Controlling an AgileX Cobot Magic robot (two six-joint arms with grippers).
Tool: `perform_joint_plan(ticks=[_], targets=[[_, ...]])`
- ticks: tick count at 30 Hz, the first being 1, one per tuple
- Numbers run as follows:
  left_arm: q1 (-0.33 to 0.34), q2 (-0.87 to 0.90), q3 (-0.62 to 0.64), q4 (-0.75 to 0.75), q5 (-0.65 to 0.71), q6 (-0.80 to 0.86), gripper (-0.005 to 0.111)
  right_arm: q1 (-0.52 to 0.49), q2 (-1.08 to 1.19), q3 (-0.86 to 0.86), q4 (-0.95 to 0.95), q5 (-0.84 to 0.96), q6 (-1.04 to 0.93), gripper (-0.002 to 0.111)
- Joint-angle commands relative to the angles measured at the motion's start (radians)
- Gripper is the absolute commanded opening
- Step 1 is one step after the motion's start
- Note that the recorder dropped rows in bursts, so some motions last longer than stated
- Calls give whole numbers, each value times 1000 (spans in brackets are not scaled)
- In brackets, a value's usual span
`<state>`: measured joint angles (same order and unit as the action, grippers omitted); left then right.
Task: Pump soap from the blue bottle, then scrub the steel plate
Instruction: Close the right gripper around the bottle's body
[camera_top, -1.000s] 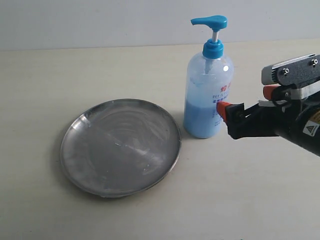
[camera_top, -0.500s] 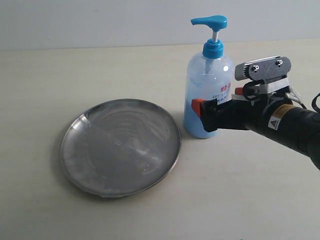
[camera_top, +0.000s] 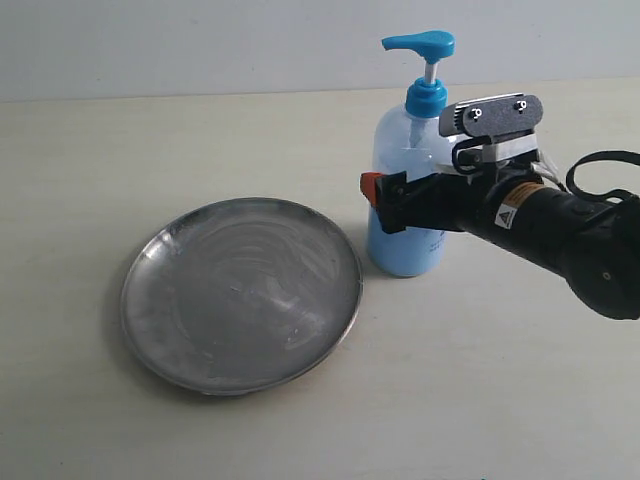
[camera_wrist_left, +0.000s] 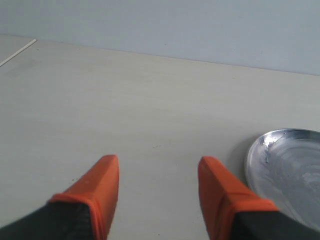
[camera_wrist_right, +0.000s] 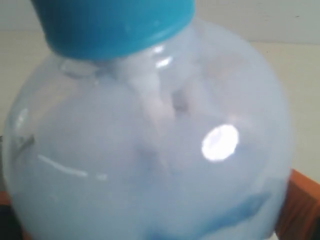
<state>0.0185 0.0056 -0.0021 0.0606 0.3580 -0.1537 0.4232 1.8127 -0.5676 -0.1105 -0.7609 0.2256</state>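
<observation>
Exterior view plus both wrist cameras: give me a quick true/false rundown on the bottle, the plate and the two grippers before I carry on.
1. The blue bottle stands upright beside the steel plate. True.
2. The left gripper holds a sponge. False: its jaws are open with nothing between them, over the table.
3. The right gripper has one finger on each side of the bottle's body. True.
4. A gripper is pressing the pump head down. False: the pump head is raised and nothing touches it.
5. A fresh blue blob lies in the middle of the plate. False: only whitish smears show on the metal.
</observation>
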Motion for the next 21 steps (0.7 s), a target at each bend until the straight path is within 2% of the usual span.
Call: perform_joint_plan(ticks=[1, 3, 6, 7, 9, 10, 16, 21], targets=[[3, -6, 2, -1, -13, -6, 50, 2, 51, -47, 0, -25, 37, 104], [3, -6, 2, -1, -13, -6, 50, 2, 64, -60, 4, -27, 37, 97], [3, -6, 2, -1, -17, -6, 50, 2, 76, -68, 4, -27, 37, 68], [3, -6, 2, -1, -17, -6, 50, 2, 76, -68, 4, -27, 37, 50], [3, -6, 2, -1, -24, -6, 50, 2, 76, -68, -1, -22, 37, 23], [3, -6, 2, -1, -24, -6, 50, 2, 76, -68, -6, -22, 37, 3], [3, -6, 2, -1, -39, -6, 50, 2, 76, -68, -6, -20, 28, 0], [3, -6, 2, -1, -39, -6, 50, 2, 43, -68, -97, -11, 0, 0]])
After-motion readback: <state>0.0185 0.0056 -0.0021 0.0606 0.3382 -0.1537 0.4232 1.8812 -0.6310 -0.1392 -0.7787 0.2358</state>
